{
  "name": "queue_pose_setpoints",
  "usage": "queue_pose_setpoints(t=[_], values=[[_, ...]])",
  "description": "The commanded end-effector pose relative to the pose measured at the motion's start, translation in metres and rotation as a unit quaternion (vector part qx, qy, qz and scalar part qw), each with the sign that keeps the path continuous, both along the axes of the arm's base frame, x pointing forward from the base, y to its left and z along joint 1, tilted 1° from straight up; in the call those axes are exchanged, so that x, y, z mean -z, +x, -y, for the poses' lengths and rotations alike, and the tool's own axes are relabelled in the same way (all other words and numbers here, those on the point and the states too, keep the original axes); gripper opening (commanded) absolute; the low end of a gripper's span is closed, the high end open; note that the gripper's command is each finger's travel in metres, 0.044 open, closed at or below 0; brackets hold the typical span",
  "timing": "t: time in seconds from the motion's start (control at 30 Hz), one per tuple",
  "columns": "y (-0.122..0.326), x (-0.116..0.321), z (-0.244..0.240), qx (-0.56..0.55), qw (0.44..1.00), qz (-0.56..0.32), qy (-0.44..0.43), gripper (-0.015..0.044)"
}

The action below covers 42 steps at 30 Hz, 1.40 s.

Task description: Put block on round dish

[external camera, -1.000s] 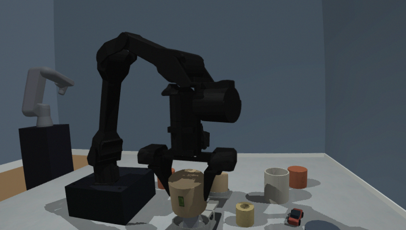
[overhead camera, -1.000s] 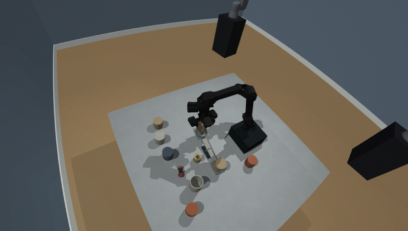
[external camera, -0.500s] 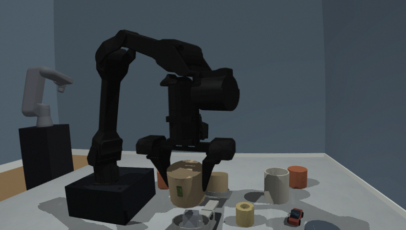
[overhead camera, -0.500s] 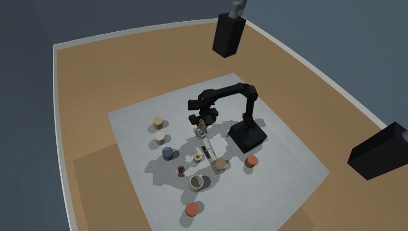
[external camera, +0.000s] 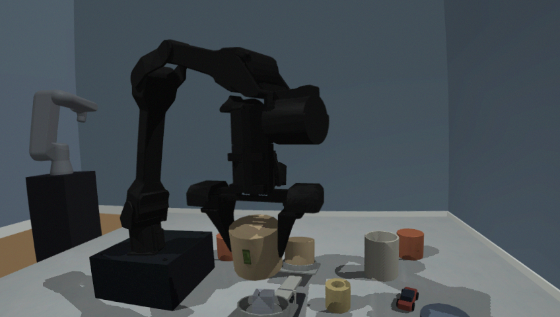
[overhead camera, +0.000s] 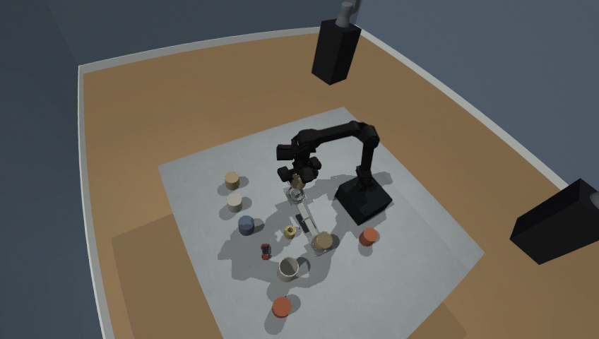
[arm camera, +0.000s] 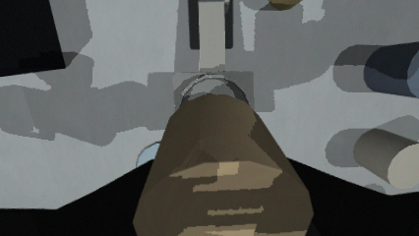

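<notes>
My gripper (overhead camera: 297, 180) (external camera: 255, 253) (arm camera: 216, 163) is shut on a tan cup (external camera: 257, 245) (arm camera: 216, 143), holding it upright in the air above one end of the balance (overhead camera: 306, 216) (external camera: 289, 286) (arm camera: 211, 34). A pale grey block (overhead camera: 295, 193) (external camera: 263, 300) lies uncovered in the pan at that end. The other tan cup (overhead camera: 323, 240) (external camera: 299, 251) stands on the far pan. A pale blue disc, seemingly the round dish (arm camera: 149, 155), shows partly in the wrist view, left of the held cup; the cup and finger hide the rest.
Near the balance stand a yellow ring-like cylinder (overhead camera: 289, 236) (external camera: 337, 302), a red toy car (overhead camera: 265, 251) (external camera: 407, 298) and a hollow whitish cup (overhead camera: 287, 275) (external camera: 381, 259). Blue (overhead camera: 246, 225), white (overhead camera: 234, 202), tan (overhead camera: 232, 180) and two orange cylinders (overhead camera: 368, 236) (overhead camera: 282, 306) stand farther out.
</notes>
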<state>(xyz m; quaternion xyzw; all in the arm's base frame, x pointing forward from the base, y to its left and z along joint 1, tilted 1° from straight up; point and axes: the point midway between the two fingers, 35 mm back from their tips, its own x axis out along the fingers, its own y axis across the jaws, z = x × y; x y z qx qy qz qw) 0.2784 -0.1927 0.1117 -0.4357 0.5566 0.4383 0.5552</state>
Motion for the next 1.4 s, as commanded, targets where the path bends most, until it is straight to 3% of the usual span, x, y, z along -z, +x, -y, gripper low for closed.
queue_pose_setpoints(t=[0.0,1.37], values=[[-0.0001,0.0005,0.0000,0.000,1.000,0.000,0.000,0.0000],[-0.0001,0.0005,0.0000,0.000,1.000,0.000,0.000,0.0000]])
